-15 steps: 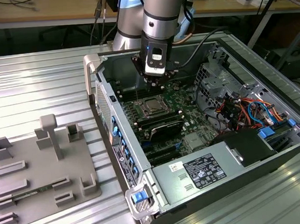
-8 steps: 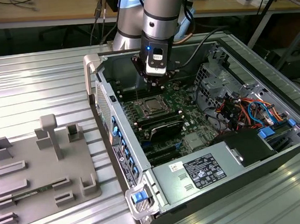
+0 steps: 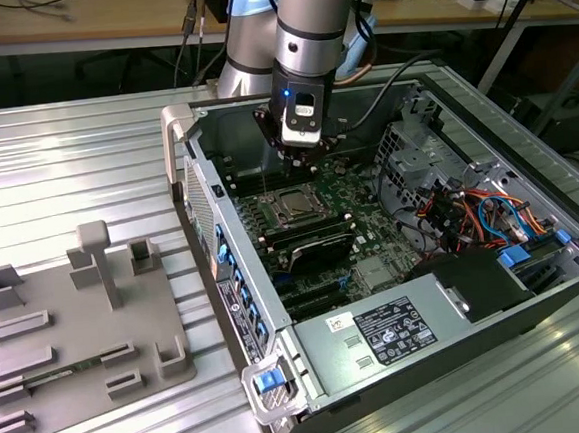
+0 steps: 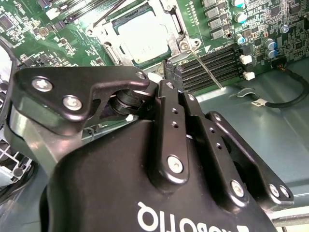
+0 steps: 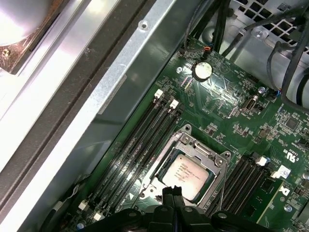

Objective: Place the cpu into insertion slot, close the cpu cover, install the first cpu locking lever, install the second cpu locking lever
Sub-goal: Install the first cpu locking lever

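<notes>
One corner of the cpu (image 5: 187,174) and the insertion slot (image 5: 159,180), behind the black tips of the pincer (image 5: 172,192).

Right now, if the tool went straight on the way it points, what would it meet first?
Likely the near rim of the cpu cover, beside the seated cpu, just ahead of the tool in the first wrist view; depth is unclear.
</notes>
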Action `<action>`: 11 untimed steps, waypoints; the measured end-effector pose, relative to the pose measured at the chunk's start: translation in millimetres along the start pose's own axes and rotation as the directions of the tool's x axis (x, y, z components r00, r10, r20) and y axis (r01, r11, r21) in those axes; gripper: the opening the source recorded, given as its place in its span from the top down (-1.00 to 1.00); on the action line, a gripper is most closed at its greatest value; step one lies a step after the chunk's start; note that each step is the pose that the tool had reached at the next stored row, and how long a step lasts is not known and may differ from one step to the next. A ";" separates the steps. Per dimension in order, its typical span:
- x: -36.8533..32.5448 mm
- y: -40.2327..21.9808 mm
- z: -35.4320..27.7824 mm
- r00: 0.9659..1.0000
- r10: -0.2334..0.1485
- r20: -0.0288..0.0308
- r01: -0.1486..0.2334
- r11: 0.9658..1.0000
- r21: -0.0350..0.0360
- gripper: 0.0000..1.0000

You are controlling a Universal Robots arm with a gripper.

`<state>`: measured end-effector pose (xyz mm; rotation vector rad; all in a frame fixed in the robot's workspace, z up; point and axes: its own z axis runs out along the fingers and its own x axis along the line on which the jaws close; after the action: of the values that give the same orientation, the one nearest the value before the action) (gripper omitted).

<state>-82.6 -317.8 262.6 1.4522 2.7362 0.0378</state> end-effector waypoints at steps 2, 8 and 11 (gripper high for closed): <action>0.0 0.0 0.0 1.000 -0.004 0.000 0.004 1.000 0.000 0.79; 0.0 0.0 0.0 0.990 -0.141 -0.006 0.141 0.990 -0.004 0.79; 0.0 0.0 0.0 0.990 -0.144 -0.006 0.144 0.990 -0.004 0.79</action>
<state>-82.6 -317.8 262.6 1.2519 2.8354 0.0426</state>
